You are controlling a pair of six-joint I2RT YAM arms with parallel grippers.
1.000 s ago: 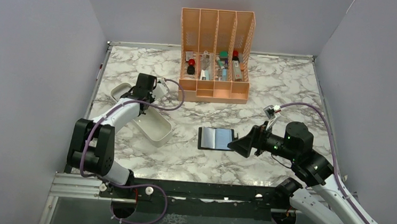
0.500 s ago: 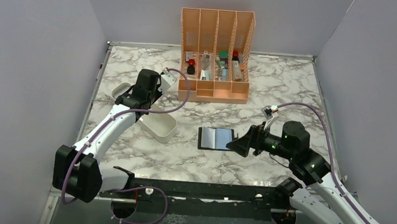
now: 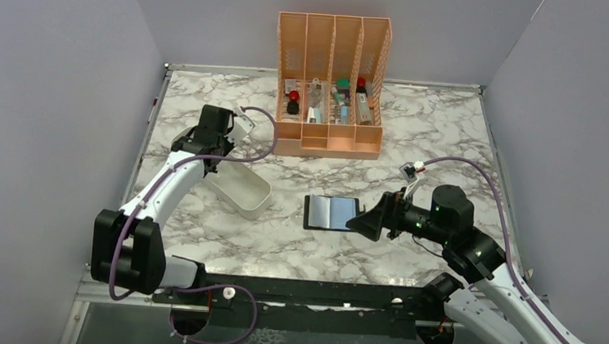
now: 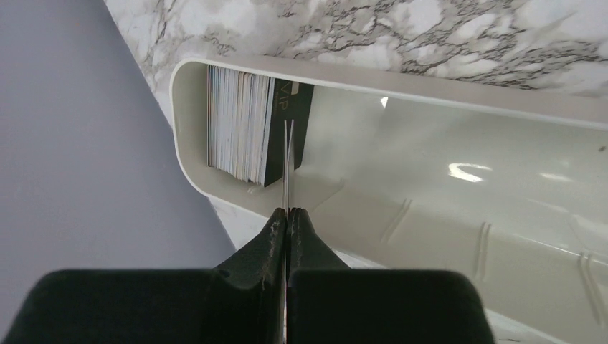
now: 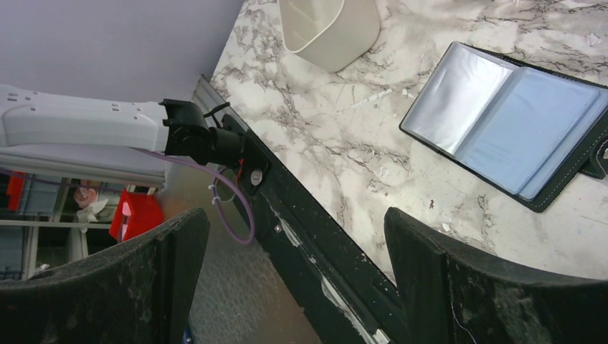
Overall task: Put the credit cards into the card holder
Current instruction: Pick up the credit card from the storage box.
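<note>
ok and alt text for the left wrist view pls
The left pincer is shut on two thin cards, seen edge-on, above one end of a white tray. A stack of credit cards stands on edge against that end wall, a dark one outermost; the marble table lies beyond.
</note>
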